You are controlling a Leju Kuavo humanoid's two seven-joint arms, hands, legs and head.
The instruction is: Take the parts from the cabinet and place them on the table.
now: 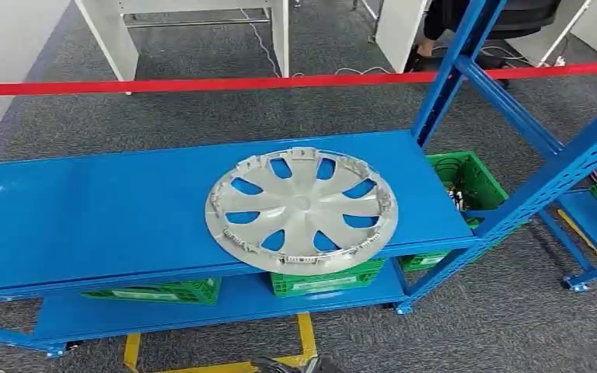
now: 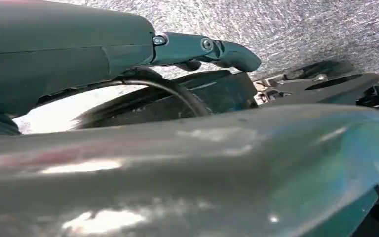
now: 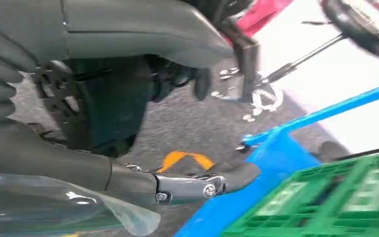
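At 6 o'clock you see green crates [image 1: 325, 280] half hidden under the blue shelf [image 1: 85, 210]. The hubcap [image 1: 301, 210] lies flat on it, its near edge overhanging. Left robot hand [image 2: 197, 49] and right robot hand [image 3: 197, 185]: I cannot tell their state.

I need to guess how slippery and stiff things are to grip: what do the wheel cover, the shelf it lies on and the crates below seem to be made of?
Wheel cover: likely moulded plastic with a matte silver-grey finish; thin spokes and small rim clips suggest it. Shelf: probably painted sheet metal, smooth glossy blue with soft reflections. Green crates: plastic, by their latticed walls.
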